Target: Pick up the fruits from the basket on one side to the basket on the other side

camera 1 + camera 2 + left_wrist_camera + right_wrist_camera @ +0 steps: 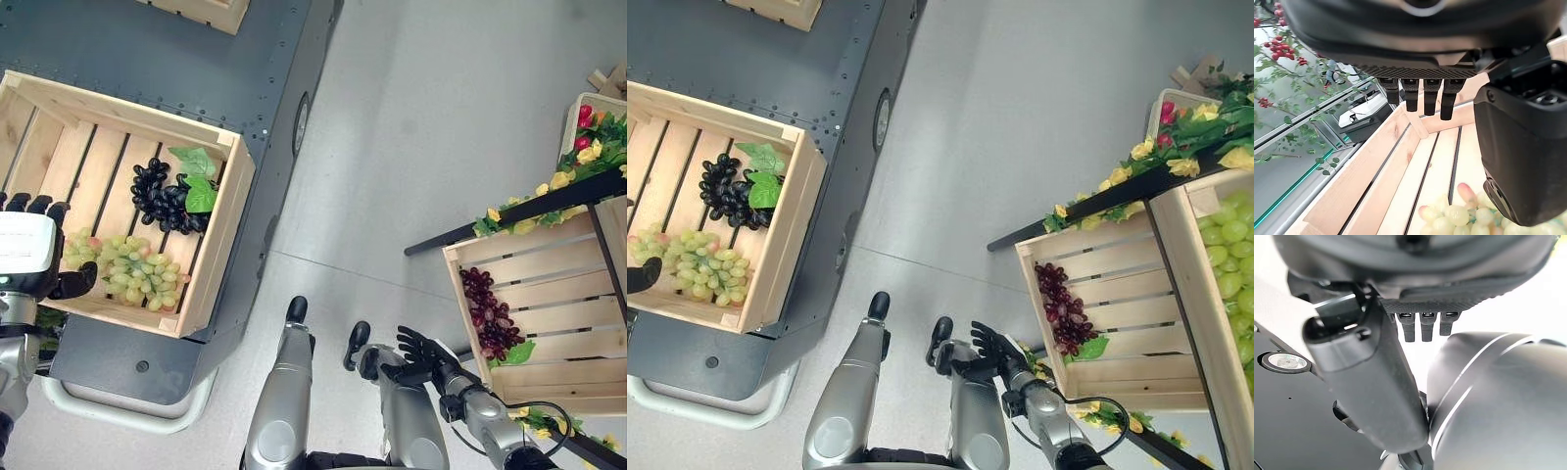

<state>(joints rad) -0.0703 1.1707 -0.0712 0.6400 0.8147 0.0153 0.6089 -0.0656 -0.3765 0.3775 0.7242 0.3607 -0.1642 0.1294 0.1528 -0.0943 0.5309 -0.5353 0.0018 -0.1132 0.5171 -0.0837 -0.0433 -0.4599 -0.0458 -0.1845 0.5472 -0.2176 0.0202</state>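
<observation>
Green grapes (127, 269), pale bunch with pinkish tips, lying in the left crate (220, 230) just past the left hand (29, 257), whose fingers are spreading straight, holding nothing. Dark grapes (167, 196) sitting beyond. Right hand (423, 354) hanging relaxed, spread, empty, near the right crate (460, 294) holding red grapes (490, 313); bare slats beside them.

Pale wooden crate (220, 245), green grapes (132, 269), black grapes (167, 201), dark-red grapes (490, 313)

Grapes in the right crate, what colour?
Dark red, a purplish bunch with a green leaf, lying in the right crate. Shows best in the right eye view.
</observation>
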